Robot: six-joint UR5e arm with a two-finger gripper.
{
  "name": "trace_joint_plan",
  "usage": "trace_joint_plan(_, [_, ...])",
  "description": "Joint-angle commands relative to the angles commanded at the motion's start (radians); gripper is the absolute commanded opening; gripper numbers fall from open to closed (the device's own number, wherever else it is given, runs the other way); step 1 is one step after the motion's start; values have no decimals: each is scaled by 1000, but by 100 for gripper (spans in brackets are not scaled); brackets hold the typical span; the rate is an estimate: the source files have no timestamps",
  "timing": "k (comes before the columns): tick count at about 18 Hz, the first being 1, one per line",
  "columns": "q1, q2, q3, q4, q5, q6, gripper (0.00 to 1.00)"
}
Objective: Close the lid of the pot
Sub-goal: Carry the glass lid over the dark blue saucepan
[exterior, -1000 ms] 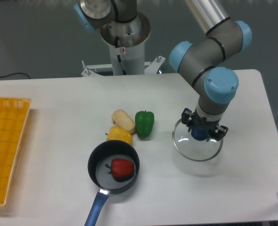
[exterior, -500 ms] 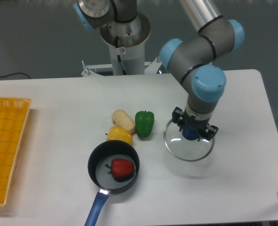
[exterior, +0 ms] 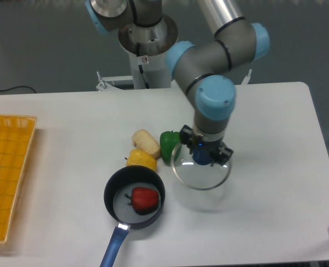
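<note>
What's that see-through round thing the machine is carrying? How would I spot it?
Follow the grey and blue robot arm down to its gripper. Its fingers are shut on the blue knob of a round clear glass pot lid with a thin silvery rim, held right of the green pepper. It is the only transparent object here.

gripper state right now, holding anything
Gripper: closed on the blue knob of the pot lid, holding it above the table, right of the pot.
</note>
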Motion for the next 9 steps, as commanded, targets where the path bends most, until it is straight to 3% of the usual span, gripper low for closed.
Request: trace_joint_plan(9, [-107, 21, 5, 9, 8, -95, 60])
